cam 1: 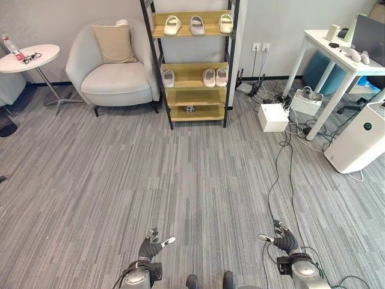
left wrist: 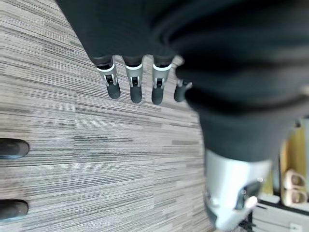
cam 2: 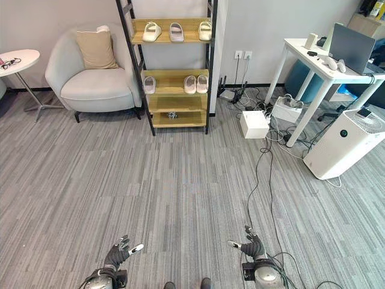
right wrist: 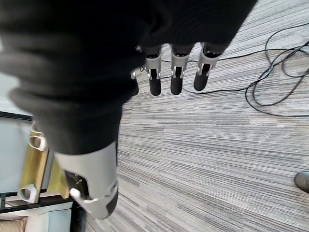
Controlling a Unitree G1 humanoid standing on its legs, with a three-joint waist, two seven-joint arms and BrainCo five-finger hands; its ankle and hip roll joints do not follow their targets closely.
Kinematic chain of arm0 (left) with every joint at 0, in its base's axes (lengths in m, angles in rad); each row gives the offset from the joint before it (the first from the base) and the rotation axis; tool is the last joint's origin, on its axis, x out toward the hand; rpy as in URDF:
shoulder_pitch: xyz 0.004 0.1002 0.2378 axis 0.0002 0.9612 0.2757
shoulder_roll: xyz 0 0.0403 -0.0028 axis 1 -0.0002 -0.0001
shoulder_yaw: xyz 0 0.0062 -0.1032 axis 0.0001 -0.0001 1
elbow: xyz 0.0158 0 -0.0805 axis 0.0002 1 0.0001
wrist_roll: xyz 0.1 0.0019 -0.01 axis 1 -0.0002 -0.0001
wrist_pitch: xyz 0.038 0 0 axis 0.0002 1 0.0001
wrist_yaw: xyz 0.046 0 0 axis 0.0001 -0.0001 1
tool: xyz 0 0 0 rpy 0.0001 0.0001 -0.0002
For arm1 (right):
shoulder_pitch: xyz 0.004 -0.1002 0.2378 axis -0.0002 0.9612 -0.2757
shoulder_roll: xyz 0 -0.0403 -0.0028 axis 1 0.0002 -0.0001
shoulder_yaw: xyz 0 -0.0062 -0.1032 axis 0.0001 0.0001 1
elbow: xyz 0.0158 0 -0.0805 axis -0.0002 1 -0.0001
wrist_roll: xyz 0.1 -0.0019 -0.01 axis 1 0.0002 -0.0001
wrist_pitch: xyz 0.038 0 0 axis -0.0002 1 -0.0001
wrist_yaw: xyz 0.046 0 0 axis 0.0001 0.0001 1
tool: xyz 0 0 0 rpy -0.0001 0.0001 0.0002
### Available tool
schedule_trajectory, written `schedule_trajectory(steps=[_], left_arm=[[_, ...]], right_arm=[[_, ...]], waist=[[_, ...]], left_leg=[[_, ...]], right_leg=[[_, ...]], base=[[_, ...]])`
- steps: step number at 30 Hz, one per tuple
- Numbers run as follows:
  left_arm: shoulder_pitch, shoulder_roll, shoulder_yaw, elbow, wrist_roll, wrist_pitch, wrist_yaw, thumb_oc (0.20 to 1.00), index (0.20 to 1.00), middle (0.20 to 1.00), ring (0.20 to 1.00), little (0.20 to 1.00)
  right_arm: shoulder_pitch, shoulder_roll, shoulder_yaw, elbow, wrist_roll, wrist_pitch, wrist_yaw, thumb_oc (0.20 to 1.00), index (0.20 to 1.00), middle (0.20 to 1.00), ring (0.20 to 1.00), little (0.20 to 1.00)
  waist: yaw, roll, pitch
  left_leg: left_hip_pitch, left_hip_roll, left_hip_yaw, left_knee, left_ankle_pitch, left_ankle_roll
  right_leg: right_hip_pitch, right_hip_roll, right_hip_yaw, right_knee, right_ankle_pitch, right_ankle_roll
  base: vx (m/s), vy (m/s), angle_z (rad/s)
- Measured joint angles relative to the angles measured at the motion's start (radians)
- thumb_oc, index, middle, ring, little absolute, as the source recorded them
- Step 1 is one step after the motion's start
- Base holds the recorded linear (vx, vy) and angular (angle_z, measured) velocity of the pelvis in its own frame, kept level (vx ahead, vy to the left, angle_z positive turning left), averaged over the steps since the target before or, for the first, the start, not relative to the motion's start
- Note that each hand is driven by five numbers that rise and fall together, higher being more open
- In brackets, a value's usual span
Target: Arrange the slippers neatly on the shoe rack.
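You could read no text, number or sign in any of these views. The bottle (cam 1: 12,47) on the round side table (cam 1: 37,62) had a label, but its print was too small for you to make out.

Grey striped carpet (cam 1: 180,180) covers the floor up to a pale wall (cam 1: 48,18). A light armchair (cam 1: 114,72) with a tan cushion (cam 1: 114,43) stands against it, a round white side table (cam 1: 30,58) beside. A white desk (cam 1: 337,60) stands by the right edge, a white air purifier (cam 1: 361,141) near it.
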Motion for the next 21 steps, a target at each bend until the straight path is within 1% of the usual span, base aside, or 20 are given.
schedule_trajectory(steps=[4,5,6,7,8,9,10,11,12,13,14,16,17,18,19,20,21], left_arm=[[-0.003,0.0,-0.001,0.001,0.0,0.001,0.002,1.0,1.0,1.0,1.0,1.0],[-0.027,0.002,-0.003,0.0,0.0,0.001,0.005,1.0,1.0,1.0,1.0,1.0],[-0.039,0.003,-0.003,0.0,0.0,0.001,0.005,1.0,1.0,1.0,1.0,1.0],[-0.057,0.005,-0.003,0.0,0.0,0.001,0.006,1.0,1.0,1.0,1.0,1.0],[-0.076,0.006,-0.003,0.0,0.0,0.0,0.007,1.0,1.0,1.0,1.0,1.0],[-0.095,0.009,-0.005,-0.003,0.0,-0.002,0.006,1.0,1.0,1.0,1.0,1.0],[-0.114,0.01,-0.005,-0.004,0.0,-0.006,0.007,1.0,1.0,1.0,1.0,1.0],[-0.13,0.022,-0.005,-0.005,0.0,-0.01,0.009,1.0,1.0,1.0,1.0,1.0],[-0.136,0.032,-0.005,-0.005,0.0,-0.01,0.009,1.0,1.0,1.0,1.0,1.0],[-0.137,0.033,-0.005,-0.005,0.0,-0.01,0.011,1.0,1.0,1.0,1.0,1.0],[-0.14,0.033,-0.002,-0.004,0.0,-0.009,0.013,1.0,1.0,1.0,1.0,1.0],[-0.142,0.028,-0.004,-0.005,0.0,-0.008,0.013,1.0,1.0,1.0,1.0,1.0],[-0.143,0.02,-0.01,-0.005,0.001,-0.007,0.01,1.0,1.0,1.0,1.0,1.0],[-0.143,0.016,-0.016,-0.006,0.002,-0.007,0.009,1.0,1.0,1.0,1.0,1.0],[-0.142,0.011,-0.026,-0.006,0.008,-0.006,0.008,1.0,1.0,1.0,1.0,1.0],[-0.135,0.0,-0.042,-0.01,0.009,-0.006,0.004,1.0,1.0,1.0,1.0,1.0],[-0.129,-0.004,-0.042,-0.014,0.009,-0.006,0.005,1.0,1.0,1.0,1.0,1.0]], right_arm=[[-0.015,-0.001,-0.002,-0.001,0.0,0.001,-0.002,1.0,1.0,1.0,1.0,1.0],[-0.048,-0.002,0.0,-0.001,0.0,0.001,-0.009,1.0,1.0,1.0,1.0,1.0],[-0.063,-0.002,0.0,-0.001,0.0,0.001,-0.01,1.0,1.0,1.0,1.0,1.0],[-0.078,0.0,0.0,-0.004,0.0,0.002,-0.012,1.0,1.0,1.0,1.0,1.0],[-0.078,0.0,0.001,-0.021,0.0,0.001,-0.013,1.0,1.0,1.0,1.0,1.0],[-0.08,0.001,0.002,-0.028,0.0,0.001,-0.012,1.0,1.0,1.0,1.0,1.0],[-0.084,-0.001,0.001,-0.033,0.0,0.0,-0.012,1.0,1.0,1.0,1.0,1.0],[-0.094,-0.001,0.001,-0.036,0.0,0.0,-0.012,1.0,1.0,1.0,1.0,1.0],[-0.094,0.0,0.001,-0.036,0.0,0.0,-0.013,1.0,1.0,1.0,1.0,1.0],[-0.094,0.0,0.001,-0.036,0.0,0.0,-0.013,1.0,1.0,1.0,1.0,1.0],[-0.093,0.002,-0.001,-0.036,0.001,-0.002,-0.013,1.0,1.0,1.0,1.0,1.0],[-0.086,0.006,-0.004,-0.034,0.001,-0.001,-0.014,1.0,1.0,1.0,1.0,1.0],[-0.072,0.006,-0.011,-0.031,0.002,0.0,-0.014,1.0,1.0,1.0,1.0,1.0],[-0.06,0.004,-0.013,-0.03,0.002,0.0,-0.015,1.0,1.0,1.0,1.0,1.0],[-0.053,0.004,-0.015,-0.015,0.005,-0.001,-0.013,1.0,1.0,1.0,1.0,1.0],[-0.034,-0.003,-0.022,0.002,0.022,0.001,-0.012,1.0,1.0,1.0,1.0,1.0],[-0.033,-0.01,-0.022,0.0,0.023,0.0,-0.011,1.0,1.0,1.0,1.0,1.0]], waist=[[0.002,0.005,0.016],[0.0,0.014,0.035],[-0.001,0.018,0.049],[-0.006,0.019,0.065],[-0.006,0.017,0.075],[-0.008,0.015,0.083],[-0.008,0.008,0.093],[-0.009,-0.001,0.108],[-0.013,-0.019,0.119],[-0.017,-0.027,0.123],[-0.031,-0.04,0.126],[-0.046,-0.044,0.126],[-0.067,-0.045,0.125],[-0.079,-0.046,0.125],[-0.087,-0.04,0.123],[-0.082,-0.007,0.102],[-0.08,0.006,0.095]], left_leg=[[-0.022,-0.005,0.011,0.0,0.005,0.009],[-0.043,-0.01,0.027,0.006,0.001,0.026],[-0.045,-0.01,0.036,0.006,0.005,0.034],[-0.044,-0.01,0.044,0.006,0.002,0.038],[-0.044,-0.013,0.044,0.006,0.002,0.039],[-0.042,-0.016,0.042,0.006,0.001,0.042],[-0.043,-0.015,0.044,0.006,0.001,0.044],[-0.045,-0.011,0.045,0.006,0.001,0.044],[-0.045,-0.011,0.045,0.0,-0.001,0.044],[-0.044,-0.01,0.044,0.0,-0.003,0.042],[-0.044,-0.006,0.039,0.006,-0.011,0.042],[-0.041,0.002,0.019,0.006,-0.019,0.031],[-0.026,0.003,-0.02,0.005,-0.026,0.022],[-0.01,0.005,-0.045,-0.001,-0.035,0.009],[0.007,0.019,-0.069,-0.001,-0.049,-0.005],[0.032,0.076,-0.077,0.007,-0.078,-0.036],[0.038,0.097,-0.076,0.014,-0.085,-0.043]], right_leg=[[-0.03,-0.007,0.008,0.024,0.007,0.006],[-0.092,-0.012,0.027,0.098,0.0,0.017],[-0.116,-0.014,0.031,0.14,-0.007,0.027],[-0.141,-0.022,0.032,0.184,-0.03,0.055],[-0.174,-0.03,0.03,0.243,-0.05,0.057],[-0.199,-0.041,0.025,0.291,-0.086,0.065],[-0.23,-0.057,0.015,0.317,-0.109,0.074],[-0.269,-0.08,-0.003,0.289,-0.112,0.074],[-0.303,-0.1,-0.024,0.242,-0.105,0.085],[-0.316,-0.105,-0.024,0.222,-0.101,0.09],[-0.348,-0.099,-0.02,0.204,-0.098,0.095],[-0.354,-0.094,-0.022,0.189,-0.09,0.107],[-0.328,-0.097,-0.012,0.196,-0.086,0.1],[-0.301,-0.094,0.002,0.195,-0.077,0.095],[-0.286,-0.075,0.008,0.202,-0.056,0.074],[-0.248,-0.021,-0.004,0.184,-0.056,0.069],[-0.229,0.0,-0.021,0.164,-0.058,0.065]], base=[[-0.06,0.177,-0.15],[0.03,0.105,-0.25],[0.04,0.056,-0.31],[0.13,0.057,-0.15],[0.13,-0.013,0.0],[0.18,-0.025,-0.06],[0.16,-0.044,-0.1],[0.28,-0.049,-0.17],[0.33,-0.05,-0.03],[0.36,-0.051,0.04],[0.31,-0.064,0.12],[0.33,-0.104,0.36],[0.33,-0.139,0.71],[0.33,-0.156,0.82],[0.41,-0.203,0.65],[0.36,-0.191,0.38],[0.33,-0.185,0.16]])
